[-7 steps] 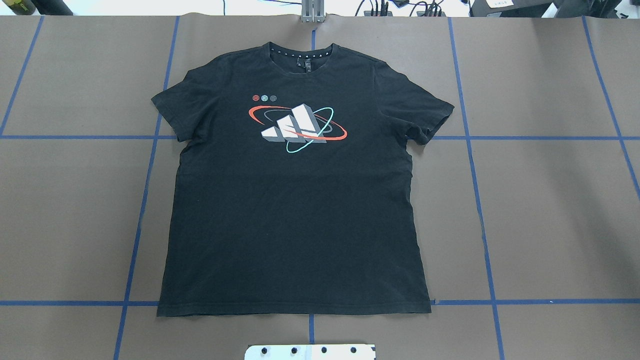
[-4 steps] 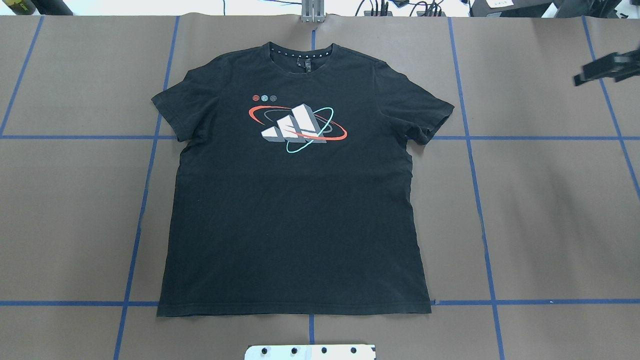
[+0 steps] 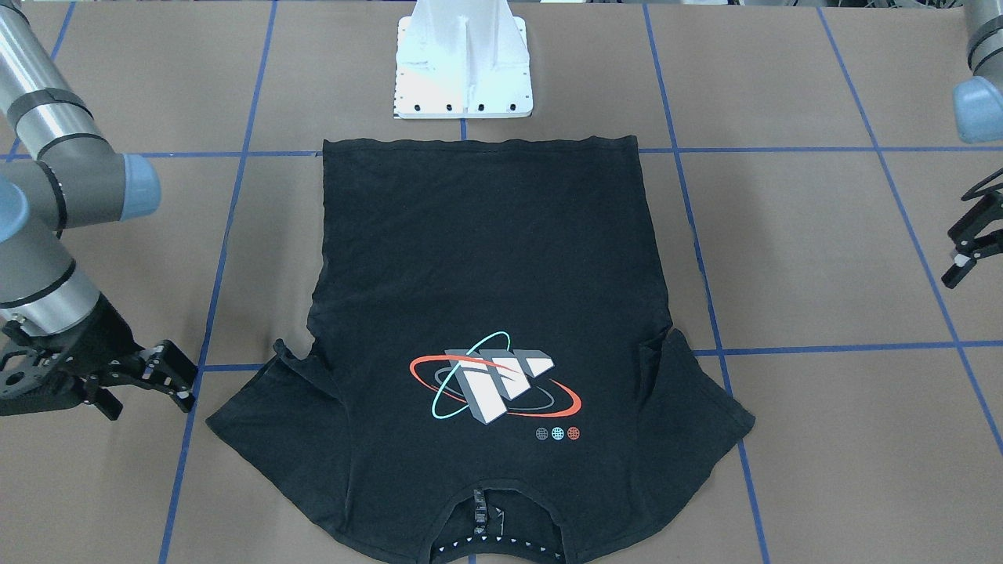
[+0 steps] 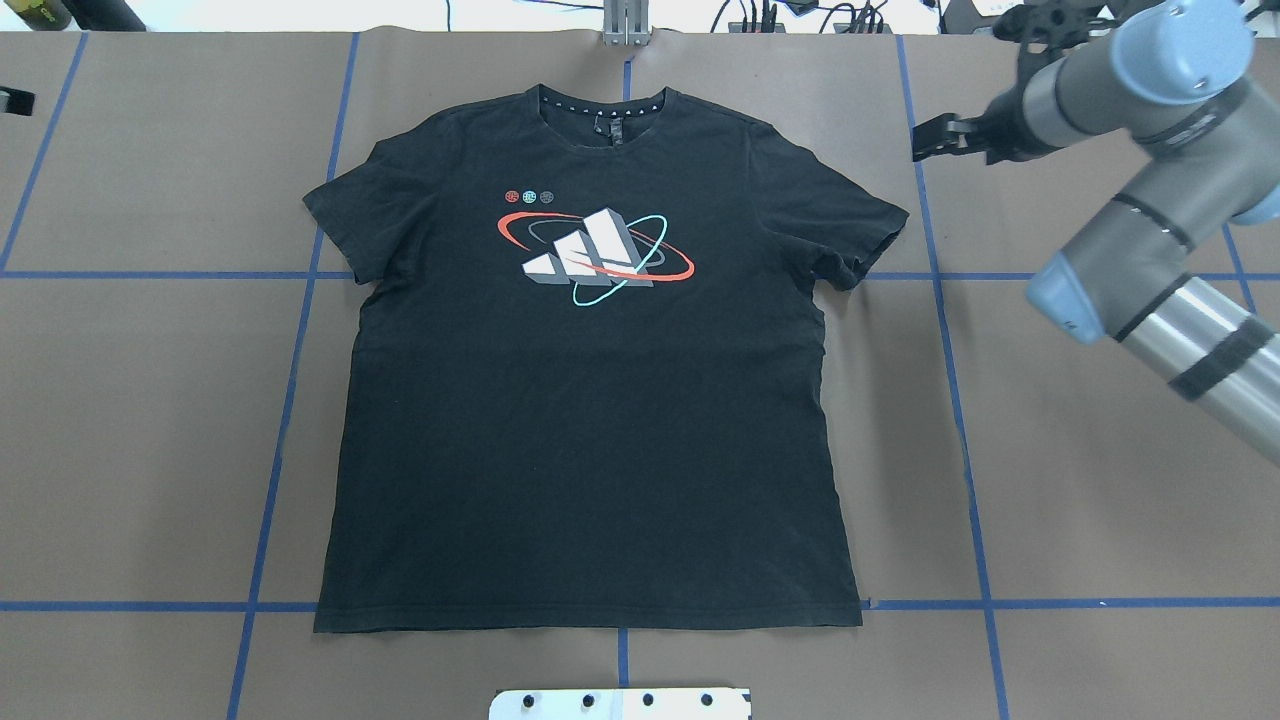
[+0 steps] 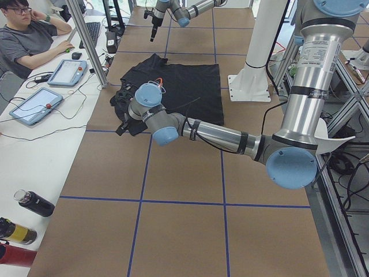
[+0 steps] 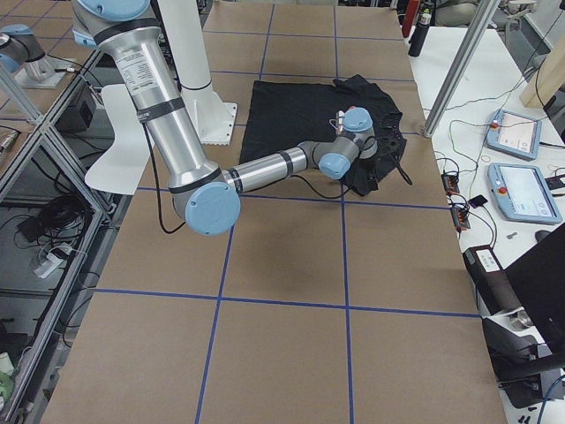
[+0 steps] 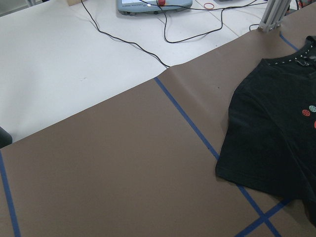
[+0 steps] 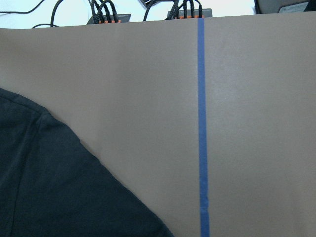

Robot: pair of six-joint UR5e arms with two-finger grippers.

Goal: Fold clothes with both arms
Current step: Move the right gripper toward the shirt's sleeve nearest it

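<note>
The black T-shirt lies flat and face up on the brown table, collar at the far side, its orbit logo showing. It also shows in the front view. My right gripper hovers open and empty just outside the shirt's right shoulder and sleeve; in the front view it is beside that sleeve, not touching it. My left gripper is open and empty, well away from the left sleeve; only its tip shows at the overhead view's left edge. The left wrist view shows the left sleeve.
The white base pedestal stands just in front of the shirt's hem. Blue tape lines grid the table. A metal post and cables sit past the collar. An operator, tablets and bottles are at the far side table.
My right arm has swung in from the right edge to just beside the shirt's right shoulder. The left gripper's tip has appeared at the left edge. The shirt has not moved.
</note>
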